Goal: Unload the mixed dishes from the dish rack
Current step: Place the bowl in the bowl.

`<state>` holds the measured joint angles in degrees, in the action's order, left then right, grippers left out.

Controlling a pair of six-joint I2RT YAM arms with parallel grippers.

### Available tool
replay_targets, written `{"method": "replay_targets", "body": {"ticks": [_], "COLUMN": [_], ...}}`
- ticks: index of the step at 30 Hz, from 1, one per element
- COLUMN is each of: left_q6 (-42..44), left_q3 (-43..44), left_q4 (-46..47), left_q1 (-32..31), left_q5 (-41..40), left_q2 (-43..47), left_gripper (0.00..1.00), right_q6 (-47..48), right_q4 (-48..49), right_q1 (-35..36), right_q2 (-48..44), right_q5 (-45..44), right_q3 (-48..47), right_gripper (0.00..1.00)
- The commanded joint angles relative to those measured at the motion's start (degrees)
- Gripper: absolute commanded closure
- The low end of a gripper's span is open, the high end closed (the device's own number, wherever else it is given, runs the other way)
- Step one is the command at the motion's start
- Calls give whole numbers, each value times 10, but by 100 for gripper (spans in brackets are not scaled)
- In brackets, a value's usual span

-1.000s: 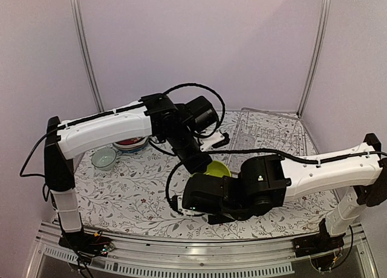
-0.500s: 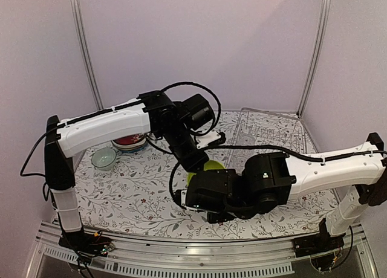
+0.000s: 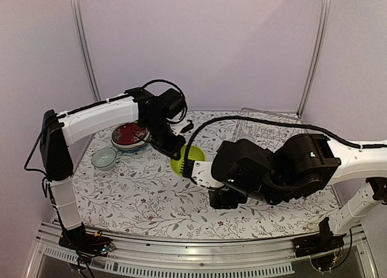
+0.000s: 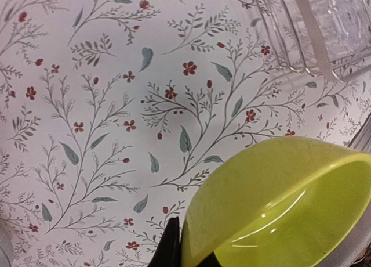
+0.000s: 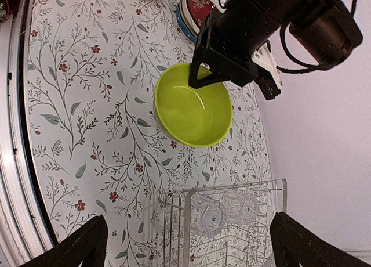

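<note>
My left gripper (image 4: 191, 252) is shut on the rim of the lime-green bowl (image 4: 284, 203), one finger outside the wall and one inside. From above, the bowl (image 3: 183, 161) sits just over the middle of the table, under the left gripper (image 3: 172, 146). My right gripper (image 5: 191, 249) is open and empty, looking down on the bowl (image 5: 193, 107) and the dish rack (image 5: 185, 220). Two clear glasses (image 5: 223, 212) lie in the rack (image 3: 266, 130). A red floral plate (image 3: 129, 134) tops a stack at the back left, with a small whitish bowl (image 3: 104, 159) beside it.
The floral tablecloth (image 3: 139, 193) covers the table. The bulky right arm (image 3: 272, 169) spans the middle right in front of the rack. A metal rail (image 3: 181, 254) runs along the near edge. Frame posts and lilac walls close the back.
My right gripper has opened, let go of the lime-green bowl and lifted up. My left arm has carried the bowl left and farther back.
</note>
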<state>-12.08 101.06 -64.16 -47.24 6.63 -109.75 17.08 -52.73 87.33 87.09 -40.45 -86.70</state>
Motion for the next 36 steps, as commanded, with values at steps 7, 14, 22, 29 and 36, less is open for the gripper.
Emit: {"method": "replay_targets", "body": {"ticks": [7, 14, 22, 29, 36], "left_q6": [-168, -212, -270, -295, -293], "left_q3": [-90, -112, -193, -258, -293], "left_q4": [61, 29, 35, 52, 81], "left_q1": [230, 330, 444, 506, 533], "left_q5": [-35, -105, -96, -87, -73], "left_q2": [114, 139, 162, 183, 168], "left_gripper": [100, 100, 100, 100, 100], "right_q6": [-69, -113, -160, -192, -201], "right_q4": [55, 65, 75, 80, 86], "right_q1": [-35, -78, -116, -142, -153], "right_q2": [-74, -115, -133, -148, -148], "right_q5": [-5, 35, 53, 76, 89], "right_q3": [43, 67, 92, 104, 106], "right_gripper": [1, 1, 1, 1, 1]}}
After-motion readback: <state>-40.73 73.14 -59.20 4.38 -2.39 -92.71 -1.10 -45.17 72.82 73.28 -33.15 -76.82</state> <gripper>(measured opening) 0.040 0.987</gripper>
